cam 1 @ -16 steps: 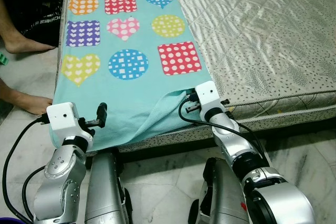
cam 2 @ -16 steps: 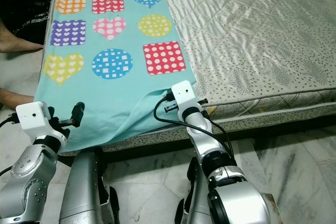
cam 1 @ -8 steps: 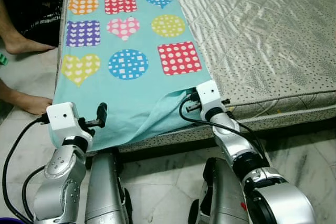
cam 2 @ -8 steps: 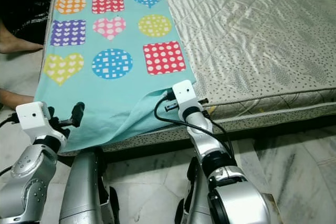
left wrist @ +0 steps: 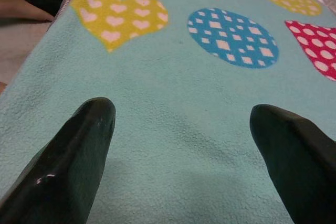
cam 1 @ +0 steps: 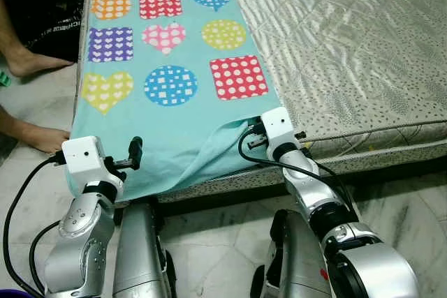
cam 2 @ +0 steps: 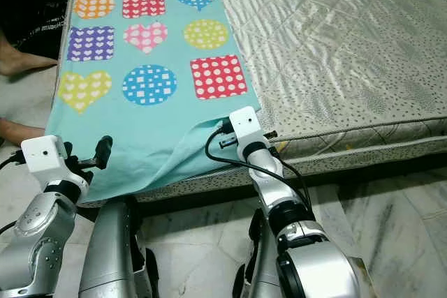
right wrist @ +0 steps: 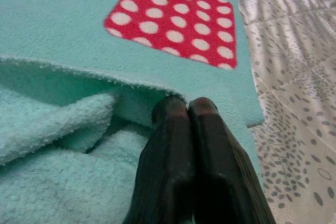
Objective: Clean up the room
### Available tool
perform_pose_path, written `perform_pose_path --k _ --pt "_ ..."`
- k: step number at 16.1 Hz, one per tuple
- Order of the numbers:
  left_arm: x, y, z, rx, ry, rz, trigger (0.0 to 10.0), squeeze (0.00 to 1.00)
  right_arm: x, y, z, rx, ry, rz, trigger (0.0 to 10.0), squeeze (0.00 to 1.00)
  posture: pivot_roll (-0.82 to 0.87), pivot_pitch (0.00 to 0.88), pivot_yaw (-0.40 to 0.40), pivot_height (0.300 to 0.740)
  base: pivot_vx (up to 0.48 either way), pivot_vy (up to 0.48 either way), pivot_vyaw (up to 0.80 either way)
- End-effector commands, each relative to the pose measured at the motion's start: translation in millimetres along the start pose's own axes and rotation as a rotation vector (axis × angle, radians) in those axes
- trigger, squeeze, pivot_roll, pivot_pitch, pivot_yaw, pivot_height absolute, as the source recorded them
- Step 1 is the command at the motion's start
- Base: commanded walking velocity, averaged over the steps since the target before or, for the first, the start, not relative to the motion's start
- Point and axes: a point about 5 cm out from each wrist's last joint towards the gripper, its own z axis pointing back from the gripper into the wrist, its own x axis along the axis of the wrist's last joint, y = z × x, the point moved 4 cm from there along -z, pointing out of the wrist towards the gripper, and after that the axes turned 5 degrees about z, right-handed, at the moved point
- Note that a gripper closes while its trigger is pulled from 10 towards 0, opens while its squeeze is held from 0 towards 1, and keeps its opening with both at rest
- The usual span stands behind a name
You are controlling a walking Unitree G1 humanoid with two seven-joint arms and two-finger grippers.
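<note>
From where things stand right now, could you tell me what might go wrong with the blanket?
1. The right end effector is shut at the blanket edge, with its hold on the fabric hidden; a pull could slip.
2. The left end effector is open over the blanket, so pulling now would likely drag one corner and skew it across the mattress.
3. A person's foot rests beside the hanging corner.

person's bare feet (cam 1: 31, 61) left | marble floor (cam 1: 209, 256) below
</note>
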Motion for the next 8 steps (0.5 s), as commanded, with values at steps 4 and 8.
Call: perform_pose_path --k 4,8 --pt "-5 3.6 -0.3 -0.006 0.030 -0.012 10.0 0.00 -29 -18.8 55.7 0.127 -0.066 -0.262 0.0 0.00 0.07 0.207 -0.030 0.501 0.000 0.000 0.00" --pt "-7 -1.4 -3.0 -0.020 0.035 -0.006 10.0 0.00 -32 -13.5 63.0 0.164 -0.054 -0.260 0.0 0.00 0.07 0.207 -0.030 0.501 0.000 0.000 0.00"
